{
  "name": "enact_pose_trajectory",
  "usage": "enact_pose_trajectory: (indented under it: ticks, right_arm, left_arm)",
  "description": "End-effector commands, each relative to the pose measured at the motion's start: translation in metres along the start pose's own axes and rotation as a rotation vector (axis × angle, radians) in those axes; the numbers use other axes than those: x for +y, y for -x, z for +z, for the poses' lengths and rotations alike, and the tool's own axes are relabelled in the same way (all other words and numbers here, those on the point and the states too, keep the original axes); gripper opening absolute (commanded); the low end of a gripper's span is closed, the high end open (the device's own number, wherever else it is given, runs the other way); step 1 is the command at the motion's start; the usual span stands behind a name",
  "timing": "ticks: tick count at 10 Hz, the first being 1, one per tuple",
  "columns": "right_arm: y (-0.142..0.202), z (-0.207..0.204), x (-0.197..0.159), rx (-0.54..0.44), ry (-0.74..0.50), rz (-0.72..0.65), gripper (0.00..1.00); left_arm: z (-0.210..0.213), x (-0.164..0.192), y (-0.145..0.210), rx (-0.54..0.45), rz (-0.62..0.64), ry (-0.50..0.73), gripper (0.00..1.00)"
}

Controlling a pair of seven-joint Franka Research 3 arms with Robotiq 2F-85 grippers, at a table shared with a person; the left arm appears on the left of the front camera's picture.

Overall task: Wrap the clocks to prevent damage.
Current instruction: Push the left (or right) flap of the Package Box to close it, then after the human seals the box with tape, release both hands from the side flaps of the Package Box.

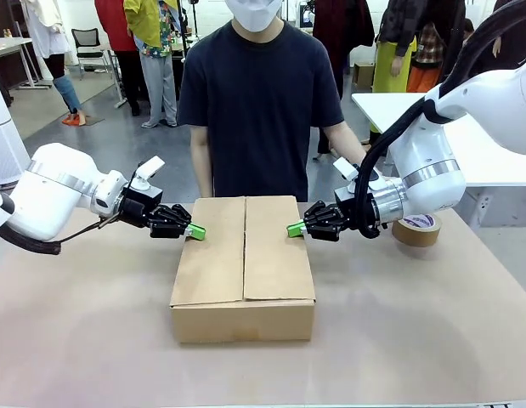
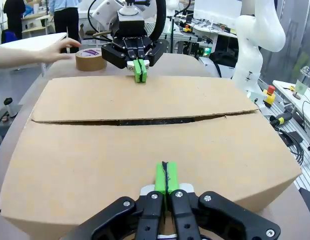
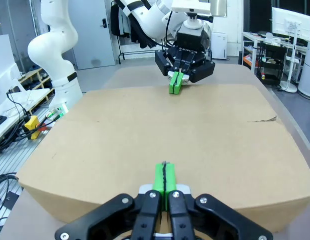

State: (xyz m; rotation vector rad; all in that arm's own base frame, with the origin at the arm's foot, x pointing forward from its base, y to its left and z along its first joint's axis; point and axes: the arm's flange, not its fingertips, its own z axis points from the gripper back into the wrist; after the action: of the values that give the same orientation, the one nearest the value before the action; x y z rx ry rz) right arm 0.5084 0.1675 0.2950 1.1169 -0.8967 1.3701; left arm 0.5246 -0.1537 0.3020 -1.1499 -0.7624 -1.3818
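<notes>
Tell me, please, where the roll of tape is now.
In the front view the roll of tape sits on the table on the robot's right, just behind the right arm.

Left arm (image 1: 54,200) reaches in from the left, wrist about level, left tool (image 1: 195,230) fully closed, pointing right. Right arm (image 1: 432,161) reaches in from the right, right tool (image 1: 294,229) fully closed, pointing left. Tips face each other, well apart.

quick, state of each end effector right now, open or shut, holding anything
Left end effector: shut, holding nothing, tips on the cardboard box top.
Right end effector: shut, holding nothing, tips on the box top.
</notes>
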Motion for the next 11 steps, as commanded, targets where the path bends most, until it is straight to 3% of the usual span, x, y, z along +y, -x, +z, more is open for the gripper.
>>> enact_pose_trajectory:
  ticks: [1, 2, 11]
  right_arm:
    - [0.003, -0.001, 0.0, 0.003, 0.004, -0.005, 0.01]
    - [0.003, -0.001, 0.0, 0.003, 0.004, -0.005, 0.01]
    - [0.003, -0.001, 0.0, 0.003, 0.004, -0.005, 0.01]
  left_arm:
    - [0.003, 0.002, 0.014, 0.02, 0.012, 0.005, 0.0]
    - [0.0, 0.0, 0.0, 0.0, 0.0, 0.0, 0.0]
    - [0.0, 0.0, 0.0, 0.0, 0.0, 0.0, 0.0]
